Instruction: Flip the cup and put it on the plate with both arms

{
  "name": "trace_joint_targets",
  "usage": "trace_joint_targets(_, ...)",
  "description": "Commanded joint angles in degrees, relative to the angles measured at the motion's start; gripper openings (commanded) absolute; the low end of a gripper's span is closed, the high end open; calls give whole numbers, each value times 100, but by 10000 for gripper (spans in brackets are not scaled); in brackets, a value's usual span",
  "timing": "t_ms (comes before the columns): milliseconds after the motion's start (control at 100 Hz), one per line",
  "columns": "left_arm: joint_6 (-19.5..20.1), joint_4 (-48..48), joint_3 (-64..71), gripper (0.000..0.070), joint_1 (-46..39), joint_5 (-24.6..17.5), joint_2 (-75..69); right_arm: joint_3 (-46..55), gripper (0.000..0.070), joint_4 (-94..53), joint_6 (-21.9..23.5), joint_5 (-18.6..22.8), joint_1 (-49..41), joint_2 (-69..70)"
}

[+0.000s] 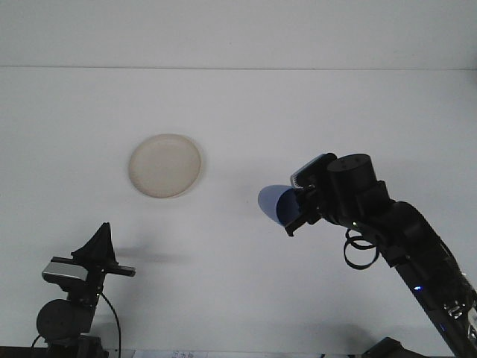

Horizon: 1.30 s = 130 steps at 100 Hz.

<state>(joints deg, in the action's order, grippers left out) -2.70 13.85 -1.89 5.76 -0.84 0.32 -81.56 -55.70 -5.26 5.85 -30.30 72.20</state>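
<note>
Setting: lab bench | evidence: bare white table (246,112), two robot arms

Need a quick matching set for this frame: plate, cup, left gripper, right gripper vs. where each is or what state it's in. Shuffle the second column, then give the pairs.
Column 1:
1. plate
2. blue cup
3. left gripper
4. right gripper

Column 2:
A. low at the near left corner, holding nothing
B. lying on the table, left of centre, with nothing on it
C. carried above the table, tipped on its side, pointing left
D. right of centre, clamped on the cup

Pairs: 1-B, 2-C, 3-A, 4-D
</note>
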Motion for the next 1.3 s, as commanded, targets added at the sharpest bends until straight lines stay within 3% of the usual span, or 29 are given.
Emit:
trace_joint_targets(0,-59,79,105,13,-2,-24,-7,-219,4,-275,-44,-39,-229,284)
trace_joint_targets(390,-59,79,105,13,-2,-24,-7,-758,4,-1574,-17,-317,-1176,1912)
trace_joint_targets(1080,-59,76,105,13,-2,-24,-7,-778,6,-1266,-77,-284,-1362,2881)
trace_joint_targets(1150,-59,76,105,13,-2,-24,-7,-778,52,-1198,-74,-284,-1362,2881)
trace_joint_targets(1290,-59,76,105,13,-2,-24,-7,-778,255,-1189,-57,-286,-1349,2881)
